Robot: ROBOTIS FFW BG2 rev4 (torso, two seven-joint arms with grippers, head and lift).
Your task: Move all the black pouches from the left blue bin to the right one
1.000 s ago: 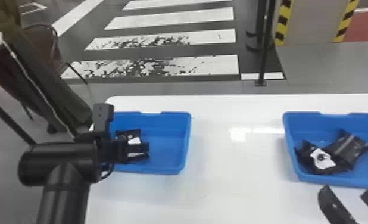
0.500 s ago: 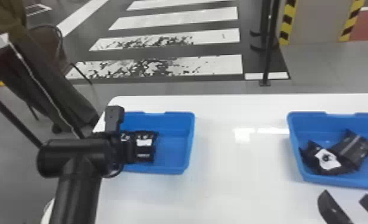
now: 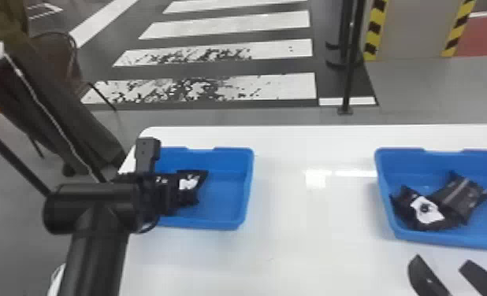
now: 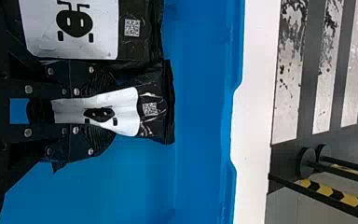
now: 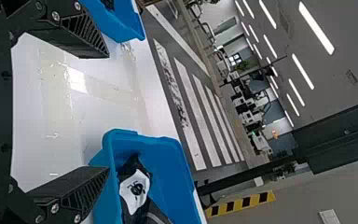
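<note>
In the head view my left gripper is low inside the left blue bin, at a black pouch. Seen from the left wrist, that gripper is shut on the pouch, whose white label is creased between the fingers. A second black pouch lies against its left side in the bin. My right gripper stands open in front of the right blue bin; its fingers are apart and hold nothing in the right wrist view.
Two black pouches, one with a white label and one darker, lie overlapping in the right bin. Both bins stand on a white table, with bare tabletop between them. A person stands beyond the table's left end.
The left gripper, earlier over the pouches, has closed on the right-hand one, and that pouch's label now looks pinched and narrower. The head view has shifted slightly. The right gripper stays open in place.
</note>
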